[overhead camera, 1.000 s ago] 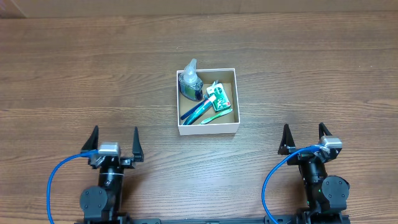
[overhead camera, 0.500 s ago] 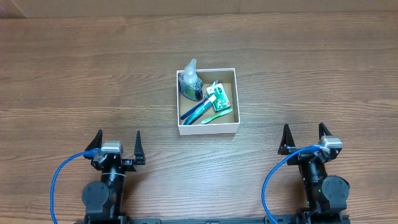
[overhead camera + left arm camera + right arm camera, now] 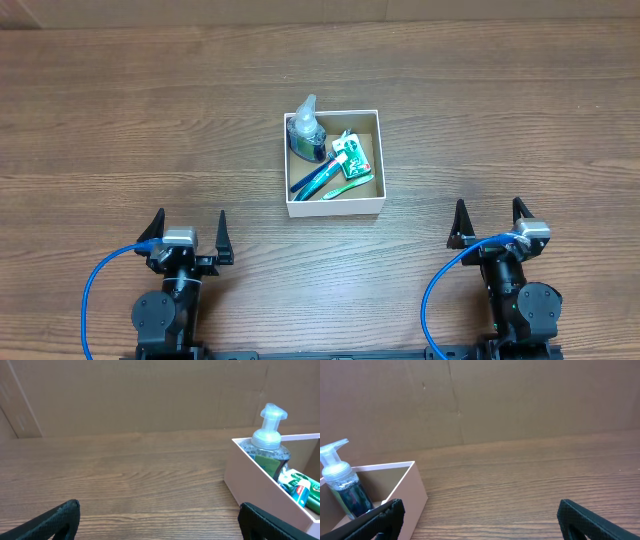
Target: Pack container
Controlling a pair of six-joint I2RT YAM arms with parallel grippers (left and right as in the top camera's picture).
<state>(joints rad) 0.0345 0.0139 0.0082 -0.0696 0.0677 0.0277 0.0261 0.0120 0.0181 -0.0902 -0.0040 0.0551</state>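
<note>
Packing looks done: the container (image 3: pixel 335 209) holds the bottle (image 3: pixel 305 135), toothbrushes (image 3: pixel 318 178) and toothpaste (image 3: pixel 351 152), while the left gripper (image 3: pixel 189 219) and right gripper (image 3: pixel 488 210) rest open and empty, well apart from it, so I expect no further move.

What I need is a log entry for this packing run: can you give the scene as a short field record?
container: white box, mid-table, open top
inside: bottle, toothpaste, blue toothbrush, green toothbrush
left tool: open, empty, apart from container
right tool: open, empty, apart from container
</note>
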